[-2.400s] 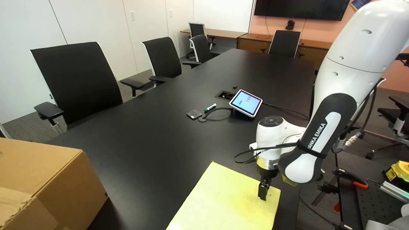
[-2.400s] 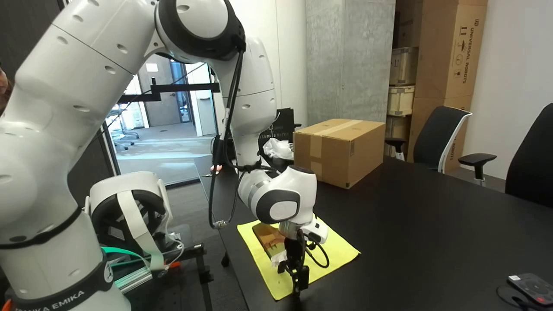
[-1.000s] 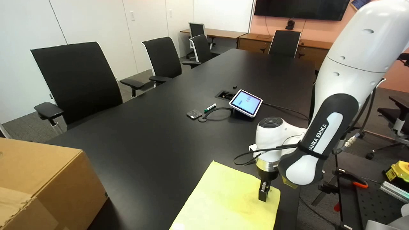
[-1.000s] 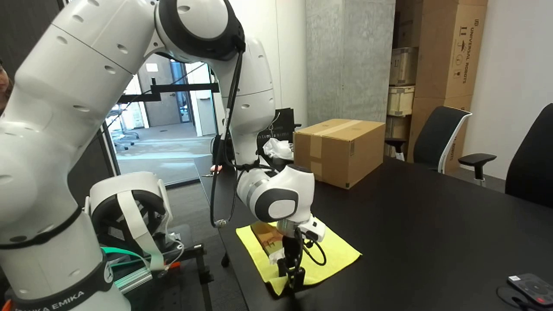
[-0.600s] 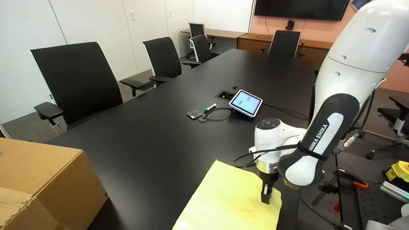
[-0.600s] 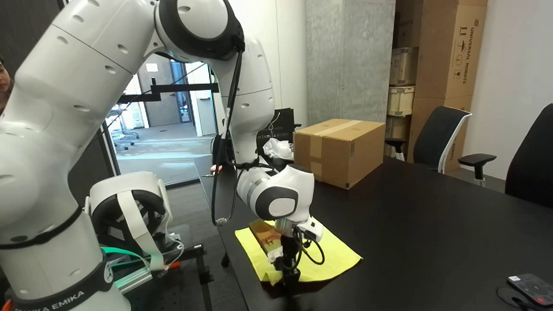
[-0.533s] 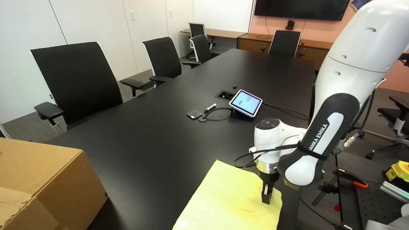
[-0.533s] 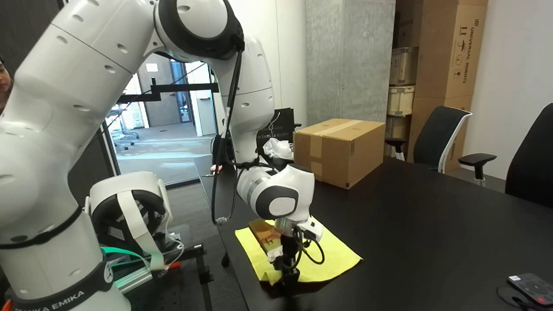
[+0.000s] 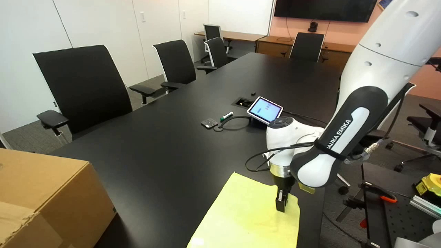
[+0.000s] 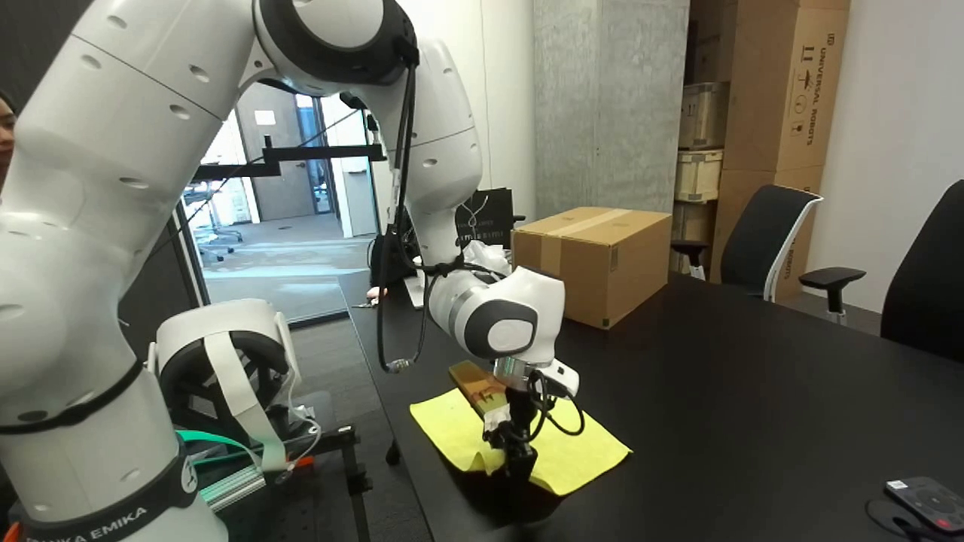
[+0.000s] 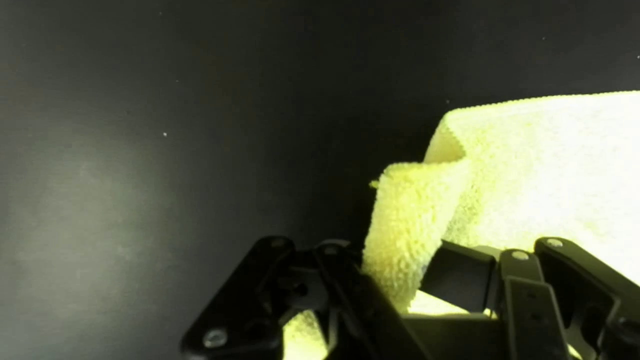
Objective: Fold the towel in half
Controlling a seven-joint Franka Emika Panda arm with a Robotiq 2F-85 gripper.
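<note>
Towel (image 9: pixel 241 217) lies on the dark table (image 9: pixel 155 162) at the bottom of the frame, right of centre, in an exterior view, and I judge the fold to be barely begun. What seems done is the grasp: in the wrist view a narrow flap (image 11: pixel 410 225) rises just right of centre, bends over and runs down between the fingers (image 11: pixel 461 276), so the gripper (image 9: pixel 281 205) appears to be pinching the towel, though the contact at the tips is partly hidden. What is left is nearly everything: the rest, as far as it shows, spreads out flat in one layer, neither half lies over the other, and the pinched part likely needs carrying across to the opposite side, laying down and letting go. Against the earliest frame, where the towel lay smooth with a corner reaching further down the picture, its lower edge (image 10: pixel 482 458) is now drawn up and crumpled beside the gripper in an exterior view, with dark table showing below. The gripper sits higher in both exterior views, and the arm (image 9: pixel 339 134) now covers the lower right corner of the tablet (image 9: pixel 263 108).
</note>
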